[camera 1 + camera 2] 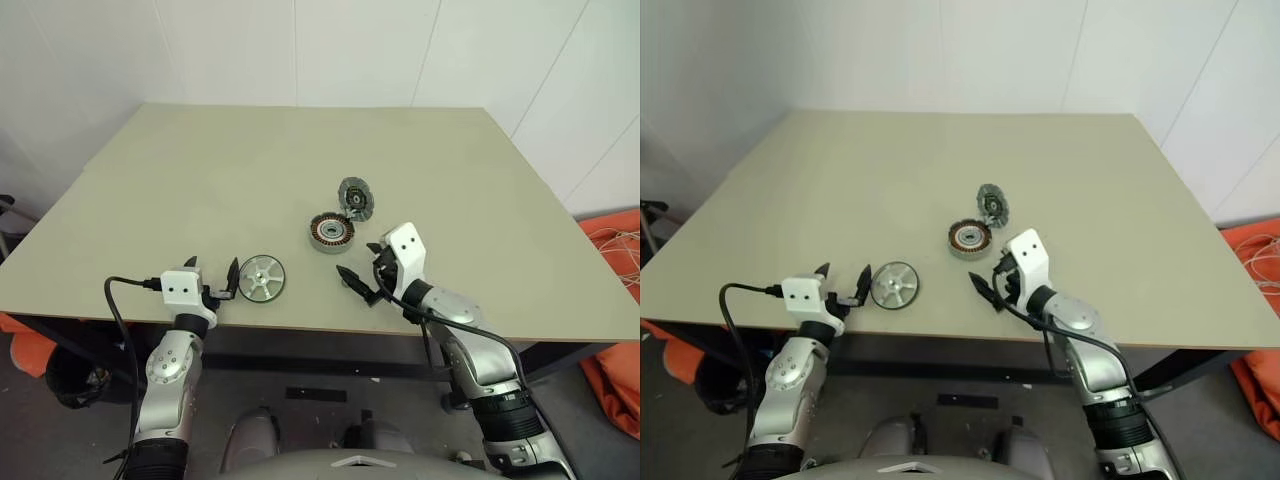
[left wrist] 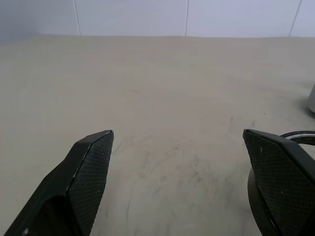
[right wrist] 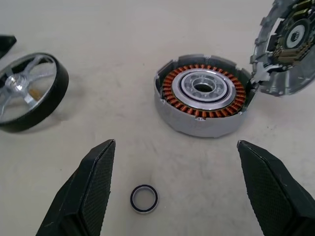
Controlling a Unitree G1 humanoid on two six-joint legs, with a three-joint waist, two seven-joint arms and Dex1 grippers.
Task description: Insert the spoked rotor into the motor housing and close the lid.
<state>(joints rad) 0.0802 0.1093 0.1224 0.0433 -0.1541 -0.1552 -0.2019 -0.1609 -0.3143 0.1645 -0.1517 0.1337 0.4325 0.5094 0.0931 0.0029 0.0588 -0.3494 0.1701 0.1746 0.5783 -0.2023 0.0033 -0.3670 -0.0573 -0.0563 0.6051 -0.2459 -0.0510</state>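
Evidently nothing is grasped yet: both grippers hover with fingers spread wide. The spoked rotor (image 1: pixel 262 278) lies on the table (image 1: pixel 200 180) just beside the left gripper (image 1: pixel 213 279); the motor housing (image 1: pixel 331 231), touching the lid (image 1: pixel 355 197), sits ahead of the right gripper (image 1: pixel 362 264). Next, the right should close on the small ring.

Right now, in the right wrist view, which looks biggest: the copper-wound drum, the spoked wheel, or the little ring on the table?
1. motor housing
2. spoked rotor, partly cut off, so the first two places are unsure
3. small ring, clearly smallest
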